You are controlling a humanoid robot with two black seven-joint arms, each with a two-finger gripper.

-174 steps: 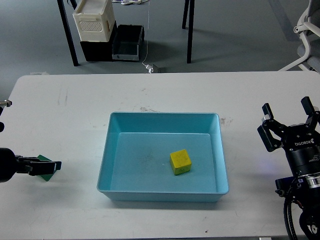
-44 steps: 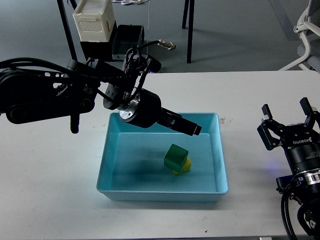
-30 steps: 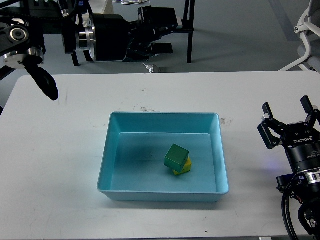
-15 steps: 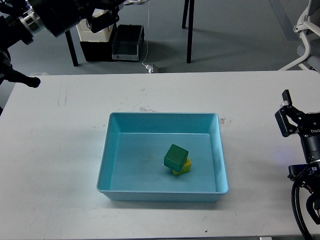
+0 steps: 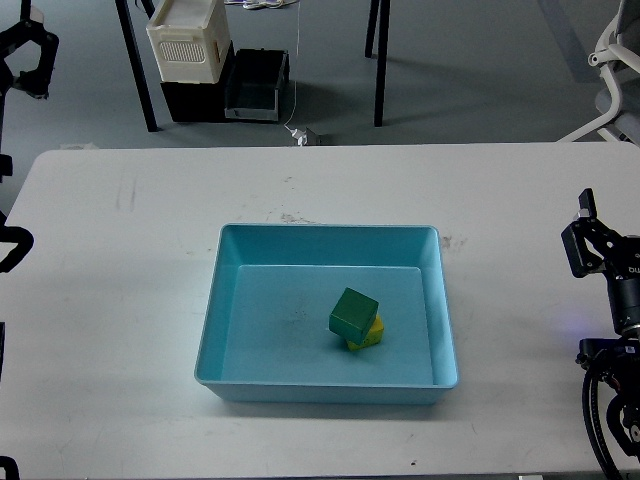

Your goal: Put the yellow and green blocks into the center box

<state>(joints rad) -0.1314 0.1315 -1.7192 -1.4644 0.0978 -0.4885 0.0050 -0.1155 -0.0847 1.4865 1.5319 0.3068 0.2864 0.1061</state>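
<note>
The light blue box (image 5: 330,232) sits in the middle of the white table. Inside it, a green block (image 5: 353,312) rests tilted on top of a yellow block (image 5: 371,334), which shows only at its lower right edge. My left gripper (image 5: 24,55) is far off at the top left corner, dark and partly cut off, well away from the box. My right gripper (image 5: 626,228) stands at the right edge above the table. Only its left finger (image 5: 584,240) shows, set wide of the body, and it holds nothing.
A dark part of my left arm (image 5: 10,250) pokes in at the left edge. Behind the table stand a white crate (image 5: 186,40) on black bins, chair legs (image 5: 378,60) and an office chair (image 5: 615,70). The table's front edge runs along the bottom.
My left arm has swung further back to the upper left and almost out of view. My right gripper has shifted slightly right. The green block has moved from the left side of the table onto the yellow block in the box.
</note>
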